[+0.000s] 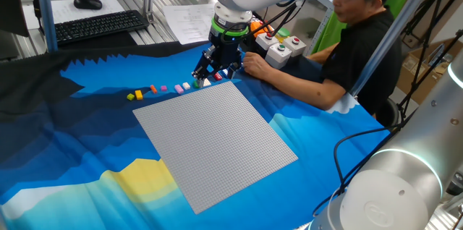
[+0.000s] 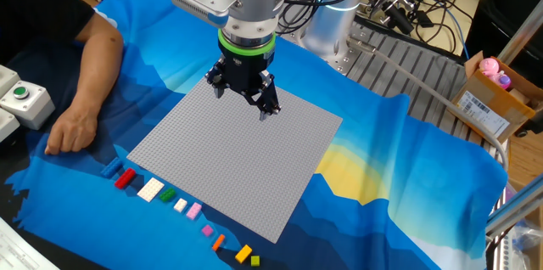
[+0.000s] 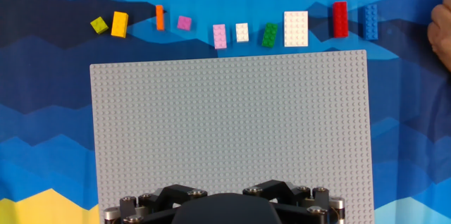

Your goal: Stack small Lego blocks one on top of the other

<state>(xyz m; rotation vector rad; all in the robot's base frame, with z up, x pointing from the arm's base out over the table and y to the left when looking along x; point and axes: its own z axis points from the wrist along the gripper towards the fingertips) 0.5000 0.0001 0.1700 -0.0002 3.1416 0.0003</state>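
Gripper (image 2: 244, 100): hangs above the far part of the grey baseplate (image 3: 232, 125), fingers pointing down; nothing seen held, and the jaws are wide open.

Blocks, one row on the blue cloth (image 2: 407, 168), just beyond the baseplate's edge, none stacked. Hand-view order: lime (image 3: 99, 25), yellow (image 3: 119, 24), orange (image 3: 160, 17), pink (image 3: 184, 22), pink (image 3: 220, 36), white (image 3: 242, 32), green (image 3: 269, 35), large white (image 3: 296, 28), red (image 3: 340, 19), blue (image 3: 371, 21).

Person's hand (image 2: 72, 130): rests on the cloth near the blue end.

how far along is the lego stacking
Nothing is stacked yet. All ten bricks, from the lime one to the blue one, lie singly in a row beyond the grey baseplate. The end effector hangs above the baseplate holding nothing. All picking and stacking remains.
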